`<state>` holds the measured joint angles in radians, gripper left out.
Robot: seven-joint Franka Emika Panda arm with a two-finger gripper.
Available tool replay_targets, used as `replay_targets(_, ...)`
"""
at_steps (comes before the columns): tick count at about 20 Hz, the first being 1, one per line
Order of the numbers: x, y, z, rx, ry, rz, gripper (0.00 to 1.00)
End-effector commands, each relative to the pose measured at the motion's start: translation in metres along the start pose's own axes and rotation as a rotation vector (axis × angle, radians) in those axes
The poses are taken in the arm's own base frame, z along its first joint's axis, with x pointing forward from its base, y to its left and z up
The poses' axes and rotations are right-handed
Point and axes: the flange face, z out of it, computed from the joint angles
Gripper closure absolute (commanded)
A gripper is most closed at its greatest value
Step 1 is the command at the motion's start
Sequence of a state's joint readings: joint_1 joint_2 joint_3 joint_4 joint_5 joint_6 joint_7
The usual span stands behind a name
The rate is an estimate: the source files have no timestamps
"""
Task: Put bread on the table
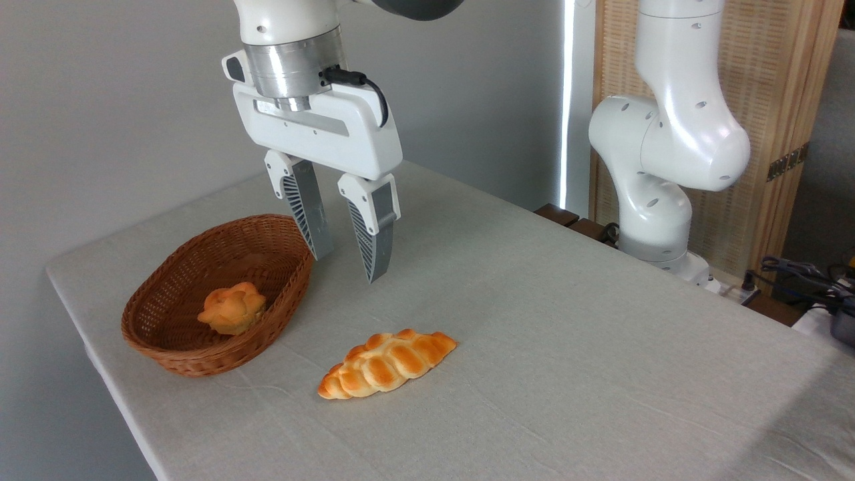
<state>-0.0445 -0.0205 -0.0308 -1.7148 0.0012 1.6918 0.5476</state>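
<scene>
Claw [349, 264] is hanging released and empty as I'm watching, with the bun [232, 308] sitting in the basket [200, 357] below-left of it, loaf [386, 364] lying below.

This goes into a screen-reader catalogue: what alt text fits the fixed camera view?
A white robot arm's open gripper hangs empty above a grey cloth table, beside the rim of a brown wicker basket holding a small round bun. A braided loaf lies on the cloth in front.
</scene>
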Motion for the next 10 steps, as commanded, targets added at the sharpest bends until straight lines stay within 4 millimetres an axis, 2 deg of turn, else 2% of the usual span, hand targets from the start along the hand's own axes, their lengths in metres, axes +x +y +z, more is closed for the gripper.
replay_targets(1,0.010,0.005,0.012,-0.031,-0.023,0.027,0.00)
replay_targets(7,0.008,0.009,-0.005,-0.008,-0.001,0.035,0.00)
replay_targets(10,0.015,0.014,-0.033,0.025,0.047,0.050,0.00)
